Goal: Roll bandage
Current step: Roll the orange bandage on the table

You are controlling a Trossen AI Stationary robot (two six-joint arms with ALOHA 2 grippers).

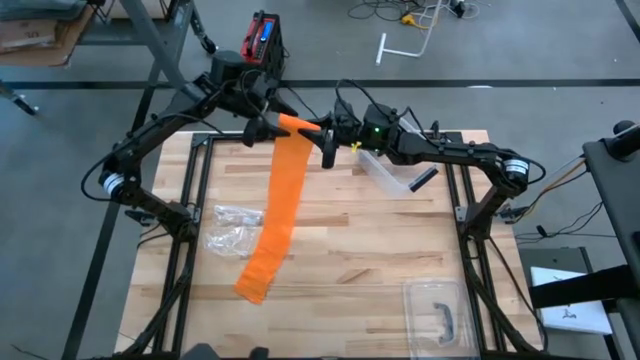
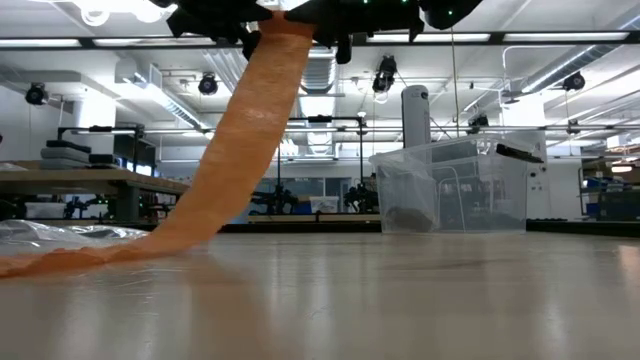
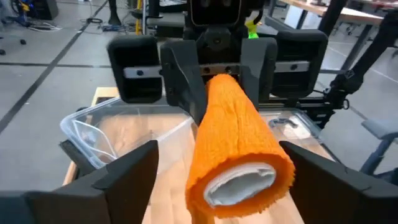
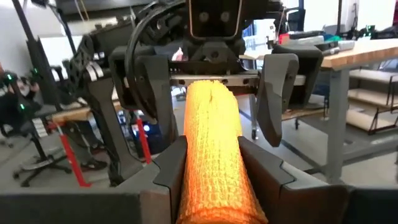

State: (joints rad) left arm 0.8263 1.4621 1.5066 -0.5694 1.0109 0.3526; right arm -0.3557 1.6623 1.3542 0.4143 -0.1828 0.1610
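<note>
Your orange bandage (image 1: pixel 281 205), partly rolled.
Right gripper (image 1: pixel 322 130) clamps the roll near the tabletop's far edge; left gripper (image 1: pixel 262 130) stands apart around it, its tail trailing down.

Two black jointed arms (image 1: pixel 160 130) trailing dark cables.

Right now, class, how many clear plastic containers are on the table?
2. One clear container sits at the far side under the right arm; the other clear container lies at the near right corner. None looks hidden.
</note>
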